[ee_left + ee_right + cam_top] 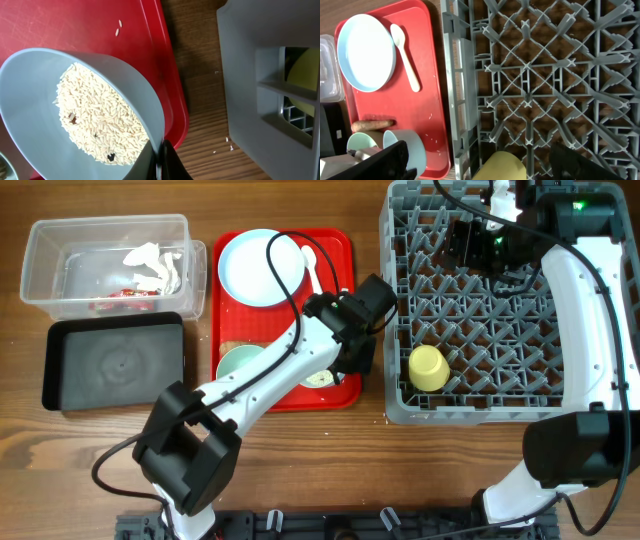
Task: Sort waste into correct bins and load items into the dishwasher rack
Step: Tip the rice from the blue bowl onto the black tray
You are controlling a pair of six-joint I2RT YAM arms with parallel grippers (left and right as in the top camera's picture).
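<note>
My left gripper (161, 160) is shut on the rim of a pale blue bowl (35, 125), tilted over the red tray (100, 25) and holding white rice (100, 115) with a few dark bits. In the overhead view it (345, 365) is at the tray's right edge beside the grey rack (480, 408). A yellow cup (428, 367) lies in the rack. My right gripper (480, 245) hangs open and empty over the rack's far side; the cup (500, 167) shows between its fingers (482, 155). The plate (262, 268), spoon (311, 270), a mint bowl (240, 363) and the sausage stick (372, 123) are on the tray.
The clear tub (60, 240) at far left holds white tissue (155, 265) and the red-and-white wrapper (125, 293). The black tray (115, 365) lies in front of it. Loose rice grains lie on the red tray (118, 27) and on the wood (229, 144) by the rack.
</note>
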